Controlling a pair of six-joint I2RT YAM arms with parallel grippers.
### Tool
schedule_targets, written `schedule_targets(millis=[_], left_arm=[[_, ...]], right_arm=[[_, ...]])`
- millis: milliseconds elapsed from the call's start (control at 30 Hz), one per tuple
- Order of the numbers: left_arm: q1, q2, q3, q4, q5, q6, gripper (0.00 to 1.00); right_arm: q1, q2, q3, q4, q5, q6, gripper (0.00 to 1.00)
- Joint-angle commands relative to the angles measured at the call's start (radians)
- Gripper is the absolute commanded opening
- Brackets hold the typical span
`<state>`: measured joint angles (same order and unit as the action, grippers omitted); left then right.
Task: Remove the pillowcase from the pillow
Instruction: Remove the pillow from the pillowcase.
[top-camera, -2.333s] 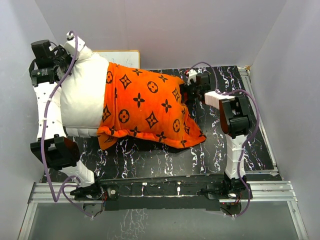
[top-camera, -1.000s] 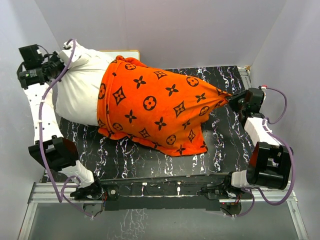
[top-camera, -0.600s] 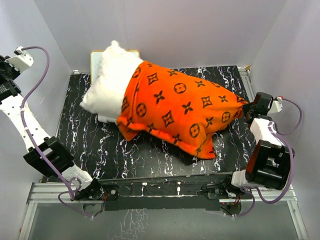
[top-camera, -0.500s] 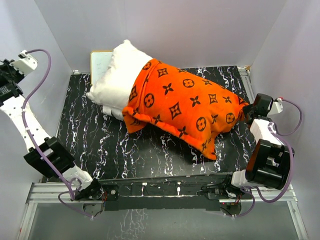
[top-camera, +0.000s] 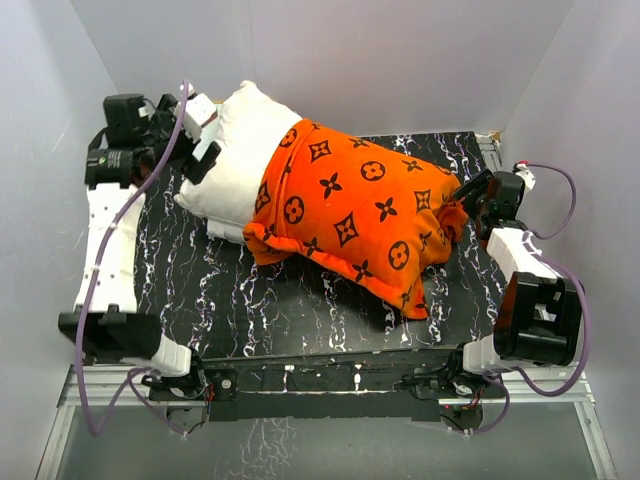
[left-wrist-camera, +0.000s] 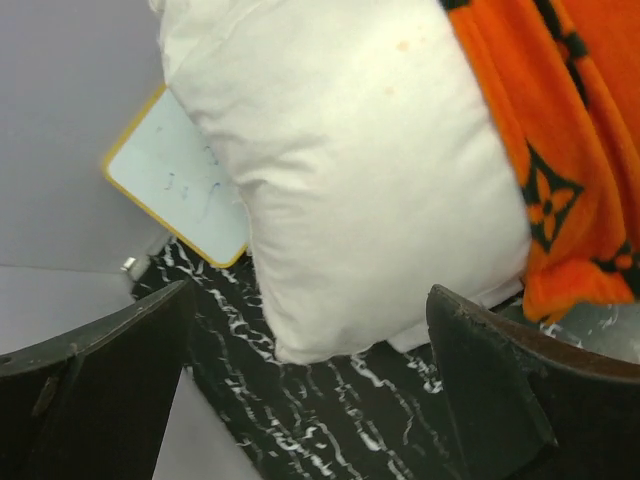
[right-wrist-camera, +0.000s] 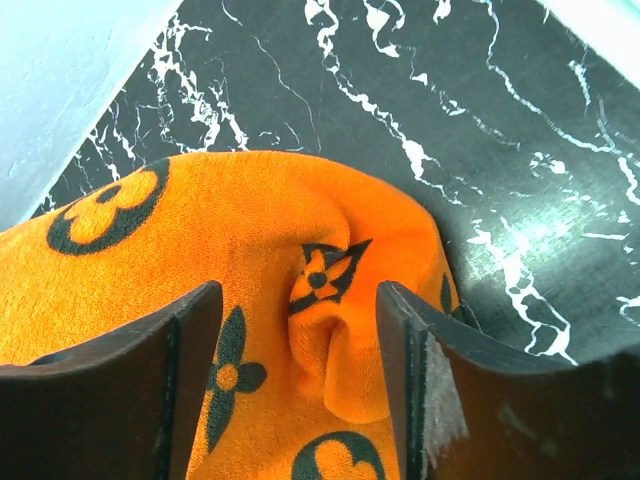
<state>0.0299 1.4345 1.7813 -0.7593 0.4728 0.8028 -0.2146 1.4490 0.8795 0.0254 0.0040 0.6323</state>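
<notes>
**Pillow end bare, both claws parted**

At far left the left claw (top-camera: 207, 136) hangs just beside the bare end of the pillow (top-camera: 235, 150). Its jaws are spread wide with nothing between them. In the left wrist view the two dark fingers (left-wrist-camera: 110, 370) frame the plump white corner without touching it. Behind that corner a small yellow-framed whiteboard (left-wrist-camera: 180, 185) leans at the back wall.

The pillow lies on the black marbled bench (top-camera: 200, 290), angled from far left to near right. Its left end is uncovered. The rest sits inside the pillowcase (top-camera: 360, 210), whose open edge bunches across the pillow's middle, with a loose flap trailing toward the near edge.

At the right the pillowcase narrows to a rounded end. The right claw (top-camera: 468, 192) sits there with its jaws apart. The right wrist view shows a puckered fold of orange fabric (right-wrist-camera: 320, 290) between the fingers (right-wrist-camera: 190, 360), narrower than the gap and not pinched.
</notes>
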Motion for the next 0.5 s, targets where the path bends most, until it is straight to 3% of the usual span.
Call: schedule_targets(millis=[0,267,467], left_arm=[[-0.03,0.19,0.084,0.054,-0.108,-0.313,0.97],[-0.035,0.542,0.447,0.052,-0.24,-0.581,0.97],[-0.035,0.644,0.466,0.085,-0.169,-0.734,0.97]], right_arm=[[0.007,-0.081,0.042,0.022,0.064,-0.089,0.67],[0.021,-0.16,0.018,0.011,0.064,-0.097,0.72],[0.076,-0.27,-0.027,-0.014,0.045,-0.112,0.73]])
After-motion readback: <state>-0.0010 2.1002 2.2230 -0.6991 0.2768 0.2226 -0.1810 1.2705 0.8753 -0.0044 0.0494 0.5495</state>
